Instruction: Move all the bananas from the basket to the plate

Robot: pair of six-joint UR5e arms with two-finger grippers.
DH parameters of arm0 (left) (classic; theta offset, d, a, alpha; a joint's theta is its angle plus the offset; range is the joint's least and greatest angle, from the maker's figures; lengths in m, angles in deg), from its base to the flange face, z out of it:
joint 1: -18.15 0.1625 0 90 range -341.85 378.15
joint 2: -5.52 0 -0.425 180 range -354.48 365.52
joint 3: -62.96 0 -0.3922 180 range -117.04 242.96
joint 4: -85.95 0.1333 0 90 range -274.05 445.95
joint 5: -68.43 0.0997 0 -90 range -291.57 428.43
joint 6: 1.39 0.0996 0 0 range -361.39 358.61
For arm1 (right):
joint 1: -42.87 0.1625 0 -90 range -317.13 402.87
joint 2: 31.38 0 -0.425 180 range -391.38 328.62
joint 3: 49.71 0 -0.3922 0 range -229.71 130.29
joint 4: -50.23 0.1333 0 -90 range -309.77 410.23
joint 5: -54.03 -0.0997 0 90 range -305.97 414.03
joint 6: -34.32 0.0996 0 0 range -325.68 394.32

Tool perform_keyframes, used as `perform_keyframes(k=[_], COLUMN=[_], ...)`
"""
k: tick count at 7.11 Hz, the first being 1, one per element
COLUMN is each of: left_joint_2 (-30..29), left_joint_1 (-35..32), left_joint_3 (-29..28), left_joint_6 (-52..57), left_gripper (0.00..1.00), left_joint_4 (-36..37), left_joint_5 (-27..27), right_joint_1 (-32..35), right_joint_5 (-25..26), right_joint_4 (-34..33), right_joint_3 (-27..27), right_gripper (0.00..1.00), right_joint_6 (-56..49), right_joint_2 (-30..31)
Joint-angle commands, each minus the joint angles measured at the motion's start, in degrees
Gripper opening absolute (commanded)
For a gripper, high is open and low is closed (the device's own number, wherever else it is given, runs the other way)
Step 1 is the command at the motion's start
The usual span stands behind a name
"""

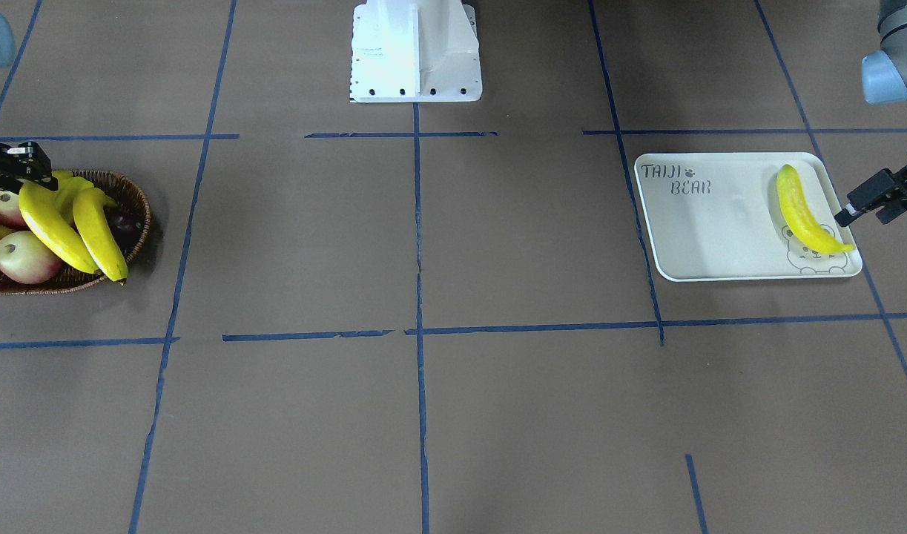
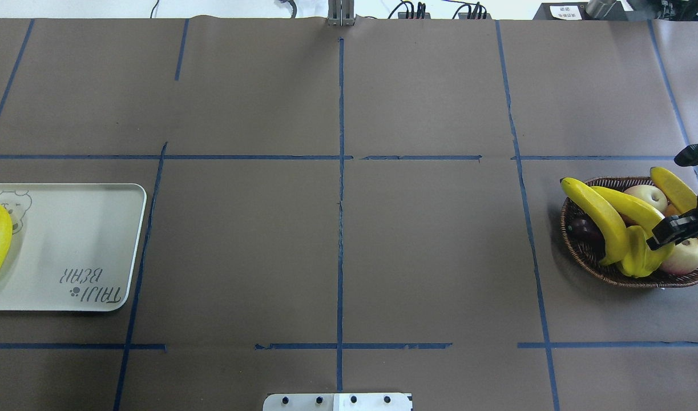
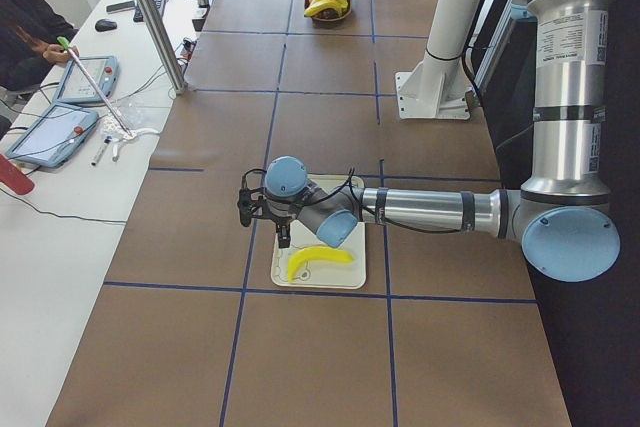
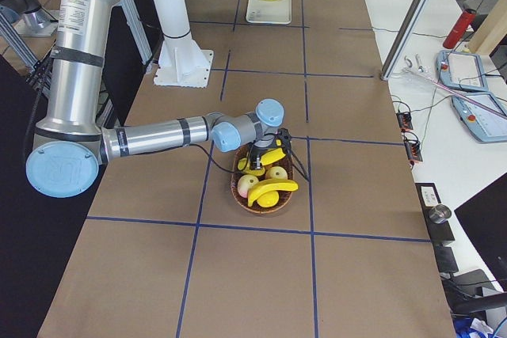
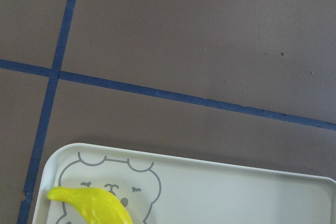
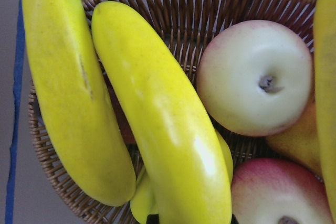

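Curved yellow banana (image 1: 803, 211) on plate (image 1: 709, 237) (seemingly plastic); left gripper (image 1: 846, 215), right gripper (image 2: 664, 233): grip unclear

Brown paper-covered desk (image 1: 542, 415), divided into rectangles by blue tape lines (image 1: 417, 222). Two pale round apples blushed red (image 1: 24, 256) and a dark purple round fruit (image 2: 582, 227) lie close together near one end. A white side table (image 3: 45, 277) alongside carries two grey-blue handheld tablets (image 3: 50, 134); a seated person (image 3: 25, 17) is at its far end.
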Motion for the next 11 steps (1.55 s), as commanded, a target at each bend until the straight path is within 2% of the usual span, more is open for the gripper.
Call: perform_keyframes(k=[1, 3, 5, 7, 9, 10, 11], left_joint_2=[-0.10, 0.07, 0.42, -0.10, -2.46, -4.74, -8.76], left_joint_1=[0.00, -0.09, -0.09, 0.00, 0.18, 0.35, 0.70], left_joint_3=[0.05, 0.57, 1.71, 1.80, 3.29, 3.47, 3.91], left_joint_6=[0.00, -0.09, -0.70, -0.88, -1.14, -7.50, -15.39], left_gripper=[1.00, 1.00, 1.00, 1.00, 1.00, 1.00, 1.00], left_joint_4=[0.00, 0.09, 0.09, 0.09, 0.18, -0.26, -0.44], left_joint_5=[0.00, 0.00, 0.00, 0.00, -0.17, -1.57, -2.71], right_joint_1=[2.25, 5.31, 6.65, 7.00, 6.74, 3.70, -2.34], right_joint_5=[-0.05, -0.14, -0.14, -1.36, -3.03, -2.87, 0.01], right_joint_4=[0.00, 0.00, -0.61, -0.70, -0.79, -0.62, -0.61], right_joint_3=[0.37, 0.63, 5.97, 9.14, 9.77, 9.86, 9.60], right_gripper=[0.03, 0.00, 0.00, 0.00, 0.00, 0.00, 0.00], right_joint_6=[-0.23, 0.12, 0.38, 0.56, 1.08, 10.83, 22.76], right_joint_2=[0.95, 0.96, 0.17, -5.07, -12.63, -17.36, -23.85])
